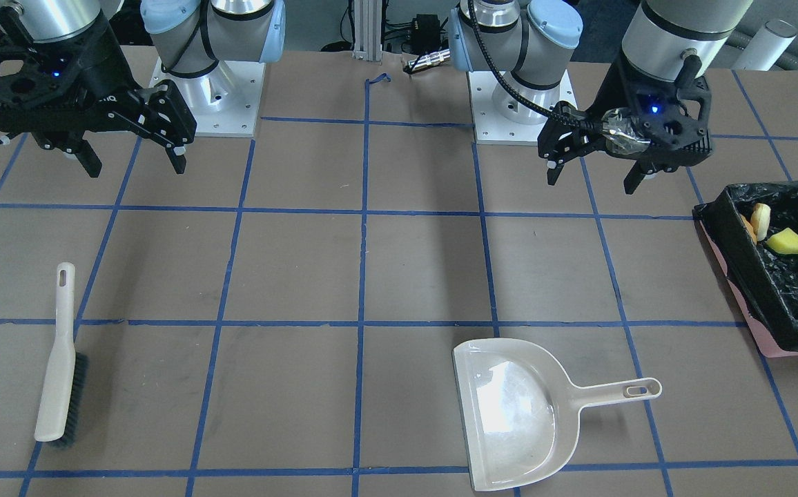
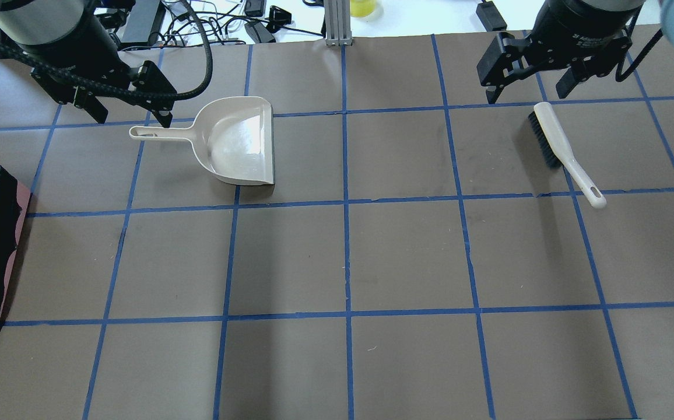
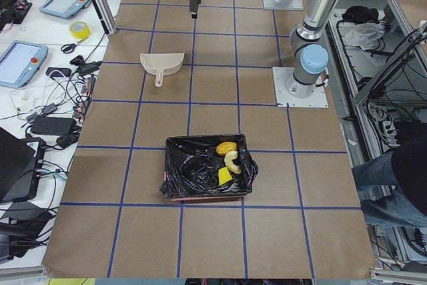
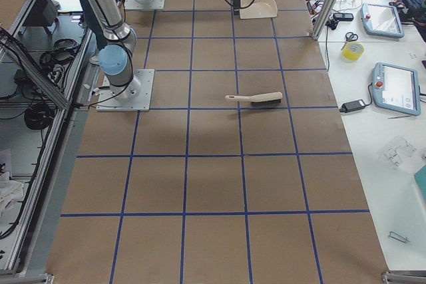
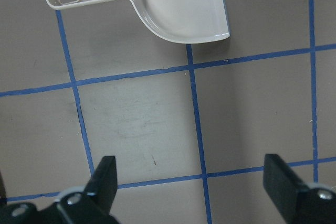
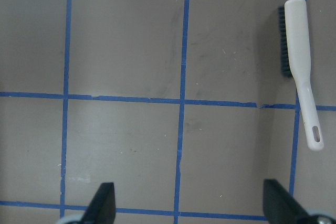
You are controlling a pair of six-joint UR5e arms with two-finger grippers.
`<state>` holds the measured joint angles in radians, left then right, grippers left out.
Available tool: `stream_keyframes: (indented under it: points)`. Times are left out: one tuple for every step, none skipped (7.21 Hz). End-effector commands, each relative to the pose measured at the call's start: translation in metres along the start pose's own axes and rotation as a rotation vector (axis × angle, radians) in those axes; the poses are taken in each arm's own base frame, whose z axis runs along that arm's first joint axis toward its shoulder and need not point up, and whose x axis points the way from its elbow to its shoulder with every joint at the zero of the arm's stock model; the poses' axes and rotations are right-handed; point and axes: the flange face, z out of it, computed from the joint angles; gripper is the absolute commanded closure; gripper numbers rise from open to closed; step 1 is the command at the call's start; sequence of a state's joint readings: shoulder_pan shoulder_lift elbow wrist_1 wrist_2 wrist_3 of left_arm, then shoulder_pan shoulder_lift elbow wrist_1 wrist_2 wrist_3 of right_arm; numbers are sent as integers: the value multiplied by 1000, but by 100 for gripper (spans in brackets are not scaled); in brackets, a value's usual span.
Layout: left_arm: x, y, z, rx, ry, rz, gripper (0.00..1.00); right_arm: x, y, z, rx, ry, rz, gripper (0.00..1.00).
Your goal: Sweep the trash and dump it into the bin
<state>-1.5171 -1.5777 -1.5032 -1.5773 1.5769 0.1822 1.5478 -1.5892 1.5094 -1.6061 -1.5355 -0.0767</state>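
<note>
yellow tape roll [image 3: 79, 29], scissors [image 3: 69, 47], tablets [image 3: 65, 1]

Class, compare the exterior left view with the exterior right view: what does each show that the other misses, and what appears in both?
Only exterior left: the bin, lined with a black bag, with the yellow-green wedge, the curled peel and the amber lump inside it.
Only exterior right: the brush, lying flat on the table.
Both: the beige dustpan, resting on the brown table with its blue tape grid.
</note>
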Motion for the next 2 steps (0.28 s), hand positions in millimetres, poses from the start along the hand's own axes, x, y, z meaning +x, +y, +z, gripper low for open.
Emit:
stream_keyframes:
  points:
    - [-1,1,0,0,0,8,0,0,0,0,0,0,0,0]
    - [-1,1,0,0,0,10,0,0,0,0,0,0,0,0]
